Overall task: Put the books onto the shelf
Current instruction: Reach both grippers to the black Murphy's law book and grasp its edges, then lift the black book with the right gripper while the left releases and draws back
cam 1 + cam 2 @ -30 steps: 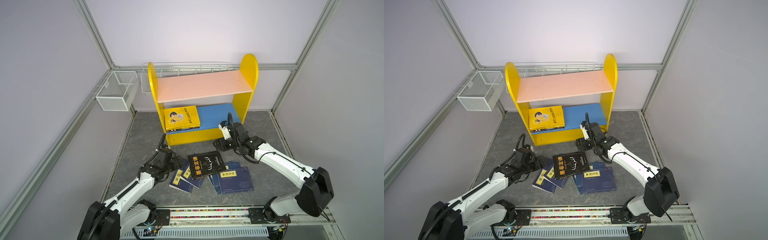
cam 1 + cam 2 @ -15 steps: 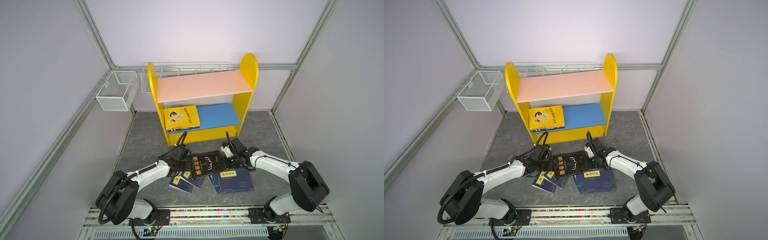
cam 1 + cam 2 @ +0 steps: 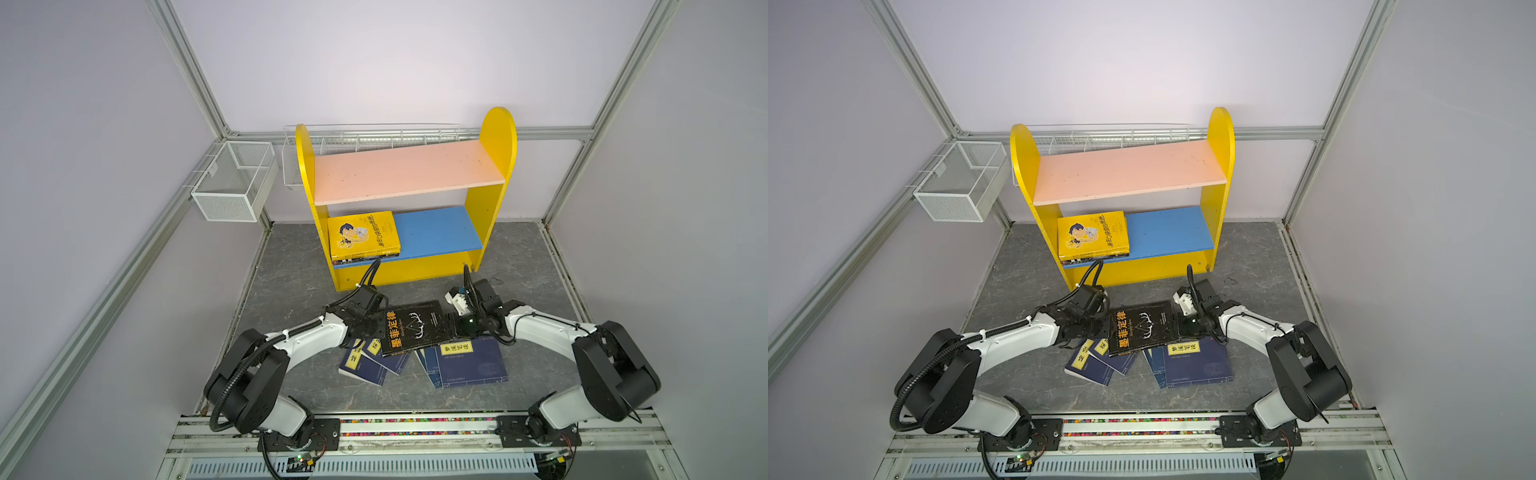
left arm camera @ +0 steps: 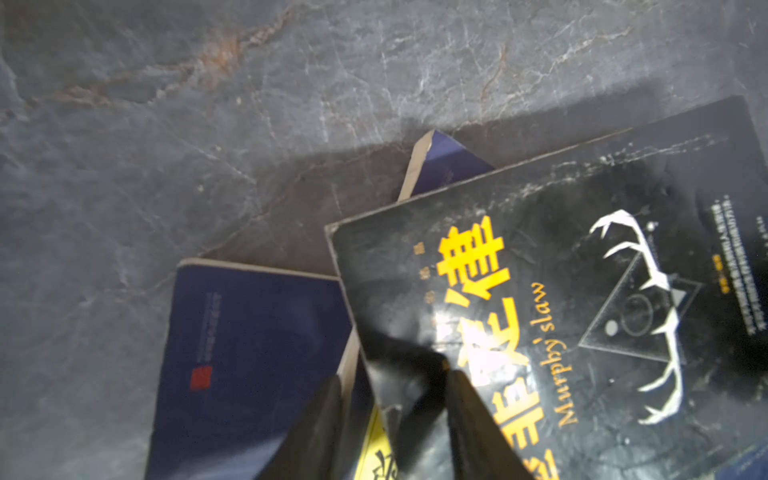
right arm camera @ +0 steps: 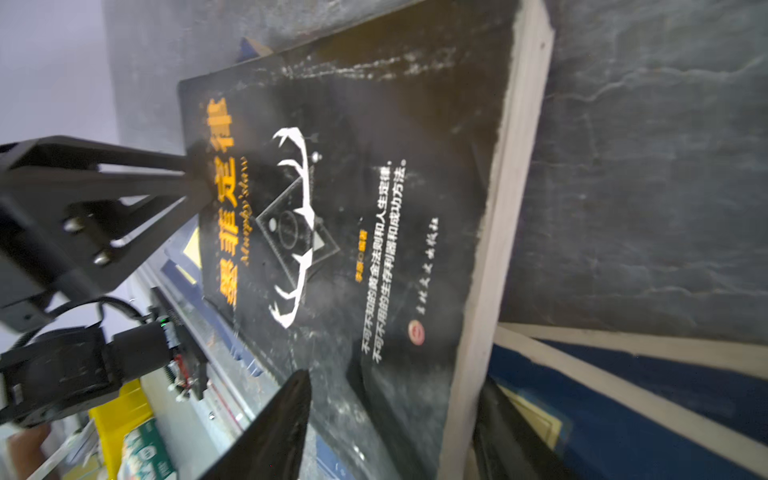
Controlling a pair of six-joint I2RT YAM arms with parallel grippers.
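Both jaws astride black book [image 3: 415, 328] edges

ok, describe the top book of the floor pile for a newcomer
In front of the yellow shelf, books lie piled on the floor. The top one is the black book with orange characters and white antlers; the navy books beneath have yellow labels.

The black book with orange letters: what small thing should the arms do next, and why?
Probably squeeze both grippers shut on it before lifting. The left gripper and right gripper each straddle an opposite edge of the black book, one finger above, one below, but a firm pinch isn't evident. It lies on navy books; lifting unclamped could drop it.
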